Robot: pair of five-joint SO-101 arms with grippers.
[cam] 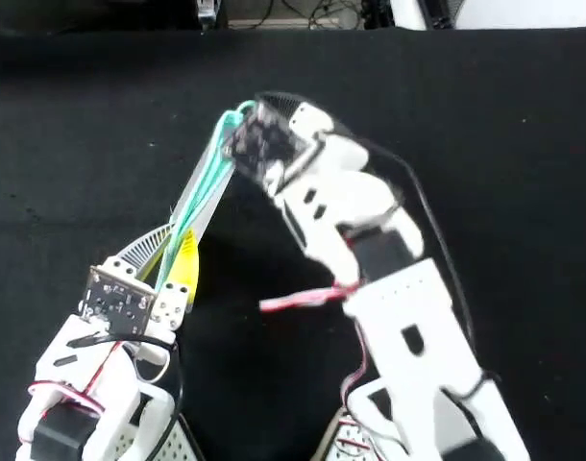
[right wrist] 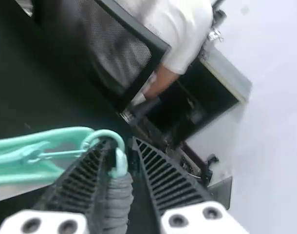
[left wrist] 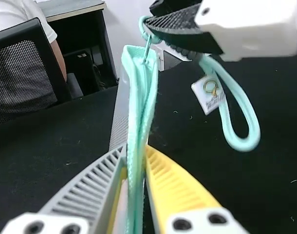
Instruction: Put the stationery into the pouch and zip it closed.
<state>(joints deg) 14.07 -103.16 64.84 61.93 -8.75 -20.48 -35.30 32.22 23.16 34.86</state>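
Pouch point(cam: 190, 209) held on edge, centre-left of table point(cam: 495, 115), running near-left to far. Left gripper point(cam: 168, 255) clamps near end on zip edge. Right gripper point(right wrist: 121, 145) narrow, cord loop point(left wrist: 241, 140) caught between jaws at far end by slider point(left wrist: 147, 50). Risks: thin loop slipping free under pull; off-line tug dragging pouch out of left clamp. Pouch contents hidden

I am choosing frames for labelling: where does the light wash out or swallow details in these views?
High view: the white plastic arm shells glare, while the black table cloth swallows shadows. Left wrist view: the mint-green fabric zip pouch is evenly lit; the white housing of the right gripper is washed out. Right wrist view: the pale wall is bright, the cloth nearly black.
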